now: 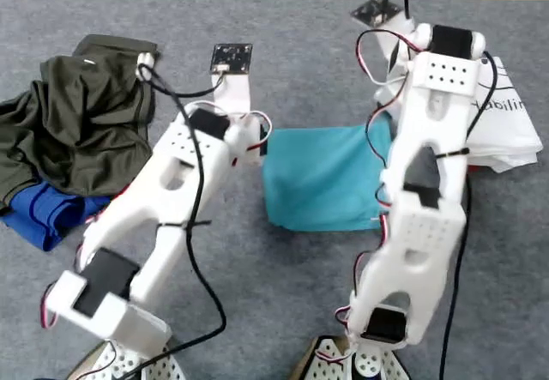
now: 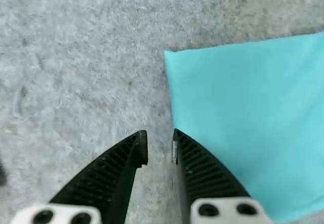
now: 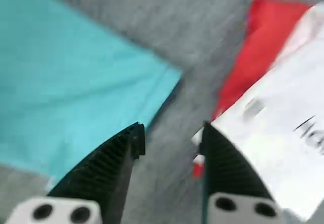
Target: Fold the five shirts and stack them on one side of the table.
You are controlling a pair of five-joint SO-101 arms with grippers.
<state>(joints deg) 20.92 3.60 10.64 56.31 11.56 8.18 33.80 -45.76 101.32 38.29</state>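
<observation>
A teal shirt (image 1: 322, 178), folded into a rectangle, lies flat in the middle of the grey table. My left gripper (image 2: 159, 145) hovers just off its left edge, over one corner of the teal shirt (image 2: 253, 118); its fingers are a little apart with nothing between them. My right gripper (image 3: 171, 135) is open above the bare strip between the teal shirt (image 3: 66, 82) and a stack of a white printed shirt (image 3: 283, 128) on a red one (image 3: 253, 47). The white shirt (image 1: 506, 123) lies at the table's right side.
A crumpled dark green shirt (image 1: 77, 123) lies at the far left, with a blue shirt (image 1: 43, 213) sticking out beneath it. Cables run along both white arms. Bare grey table (image 1: 283, 286) stretches in front of the teal shirt.
</observation>
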